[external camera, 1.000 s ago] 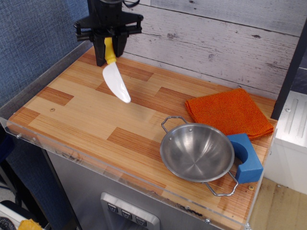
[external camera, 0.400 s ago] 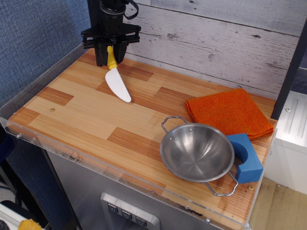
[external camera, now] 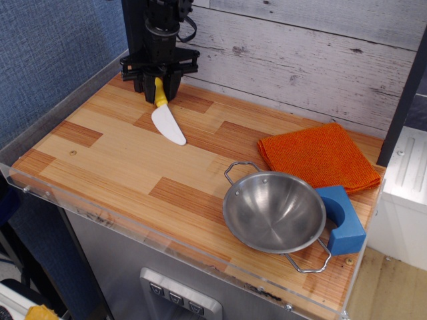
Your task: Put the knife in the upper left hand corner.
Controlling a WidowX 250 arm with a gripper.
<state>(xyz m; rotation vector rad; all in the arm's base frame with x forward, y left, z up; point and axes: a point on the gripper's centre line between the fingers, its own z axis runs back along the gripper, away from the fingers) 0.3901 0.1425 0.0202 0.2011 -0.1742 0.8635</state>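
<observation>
The knife has a yellow handle and a white blade. Its blade slants down to the right, and its tip rests on or just above the wood-plank tabletop. My black gripper is shut on the yellow handle, low over the upper left hand corner of the table, right in front of the black post. The top of the handle is hidden between the fingers.
An orange cloth lies at the back right. A steel bowl with wire handles stands front right, with a blue block touching its right side. A clear acrylic rim runs along the table edges. A plank wall stands behind.
My gripper has come down and moved slightly back and to the right with the knife. The blade has dropped from the air to the tabletop near the corner.
</observation>
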